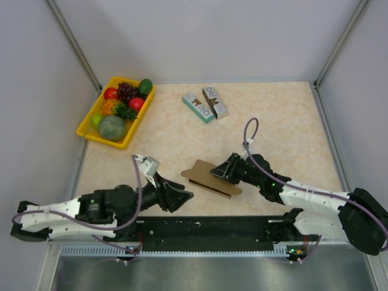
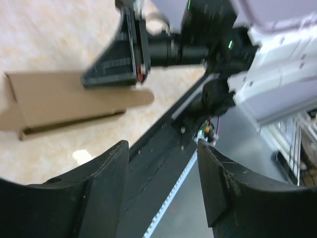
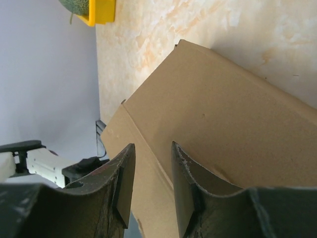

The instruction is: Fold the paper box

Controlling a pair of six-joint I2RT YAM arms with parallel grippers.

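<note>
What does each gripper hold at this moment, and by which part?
The right gripper is over the top of the paper box and holds nothing; the left gripper holds nothing.

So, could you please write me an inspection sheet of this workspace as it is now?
Surface: beige speckled table, no spill seen.
Job's things: brown paper box near the front middle, mostly flat.
Clutter: yellow fruit tray at far left; teal box and brown-white box side by side at the far middle.
Grippers: left tool open and empty, apart from the paper box; right tool over its top, fingers slightly apart, holding nothing.
Cables: purple cable loops above the right arm; another on the left arm.
Surroundings: plain pale walls; nothing else seen.
</note>
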